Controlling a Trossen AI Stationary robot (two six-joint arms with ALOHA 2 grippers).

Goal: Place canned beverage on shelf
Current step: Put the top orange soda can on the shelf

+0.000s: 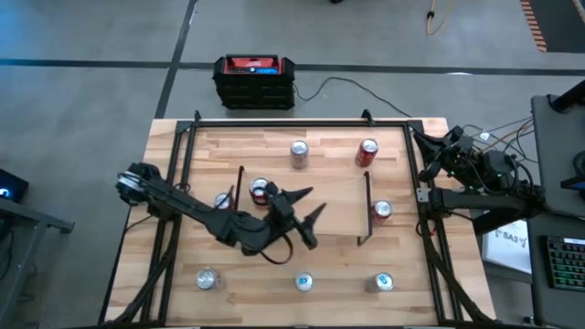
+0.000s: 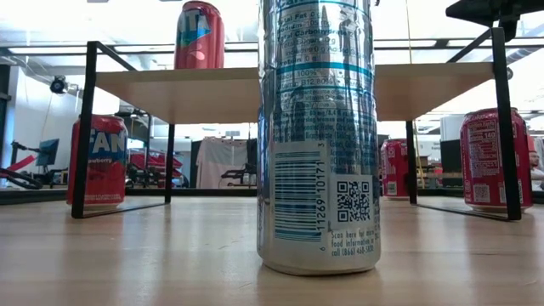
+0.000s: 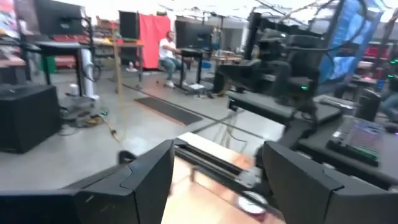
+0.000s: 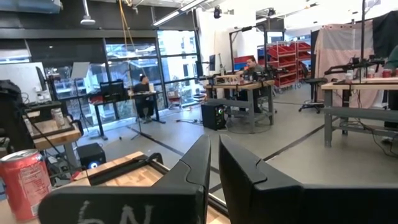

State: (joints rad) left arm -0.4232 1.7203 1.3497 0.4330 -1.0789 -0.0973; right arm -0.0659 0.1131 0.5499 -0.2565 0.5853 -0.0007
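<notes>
High view: the left gripper [image 1: 306,208] is positioned over the shelf [image 1: 338,196], with its fingers spread roughly halfway and nothing held between them. One red can [image 1: 260,191] stands on the shelf board just beside and behind the open fingers, clear of them. The placement of this can is judged complete. Further cans are distributed over the table [image 1: 174,265] on all sides of the gripper: two beyond the shelf, one red can [image 1: 382,211] at the shelf's far leg, one beside the arm's forearm, and three along the near edge. If more cans are to be shelved, that work is left. The right gripper [image 1: 437,157] is parked at the table's right edge, well apart from the shelf, with its fingers shut and empty.

Low view: a red can is seen on top of the shelf board. A silver can [image 2: 319,136] fills the foreground and hides the middle of the shelf. Neither gripper is clearly shown.

Left wrist view: the two fingers are seen apart and empty; a can top between them cannot be identified.

Right wrist view: the fingers are closed together; one red can shows nearby.
</notes>
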